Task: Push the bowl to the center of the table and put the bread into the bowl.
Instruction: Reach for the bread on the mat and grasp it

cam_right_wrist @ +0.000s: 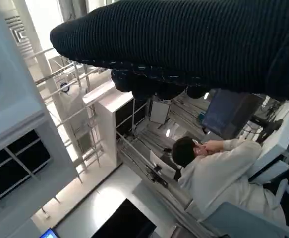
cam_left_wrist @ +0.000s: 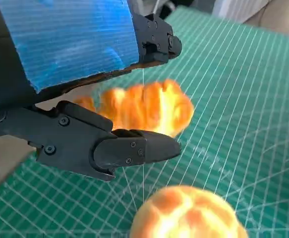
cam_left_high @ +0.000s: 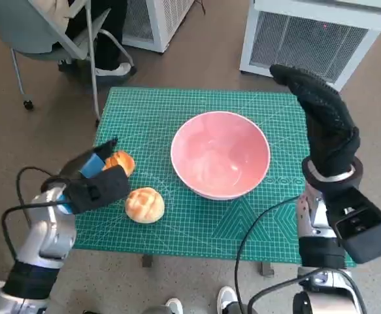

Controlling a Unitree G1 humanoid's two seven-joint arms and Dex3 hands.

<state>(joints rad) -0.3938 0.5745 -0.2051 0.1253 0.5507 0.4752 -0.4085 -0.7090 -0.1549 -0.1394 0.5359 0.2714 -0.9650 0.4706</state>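
Head view shows the wide, glossy pink bowl (cam_left_high: 220,154) sitting roughly at the middle of the green gridded cutting mat (cam_left_high: 157,104) that covers the small table, so the pushing part looks done to me and the bread step is the one in hand. Two golden bread rolls lie left of the bowl: a ridged, orange-brown roll (cam_left_high: 121,161) farther left, and a rounder, paler crackle-topped bun (cam_left_high: 144,205) nearer the front edge.

The blue-taped black left hand (cam_left_high: 93,182) hovers at the ridged roll. From the left wrist view its fingers (cam_left_wrist: 129,148) are spread with the roll (cam_left_wrist: 144,106) between them, but I cannot tell whether they touch it; they do not look clamped. The bun (cam_left_wrist: 186,213) sits just beside, unheld.

The black knitted-glove right hand (cam_left_high: 321,114) is raised above the mat's far right corner, fingers stretched out, holding nothing.

Next, I'd judge, the left hand must close on the roll, lift it, carry it right over the rim and let go. The roll looks soft and light, easily squashed.
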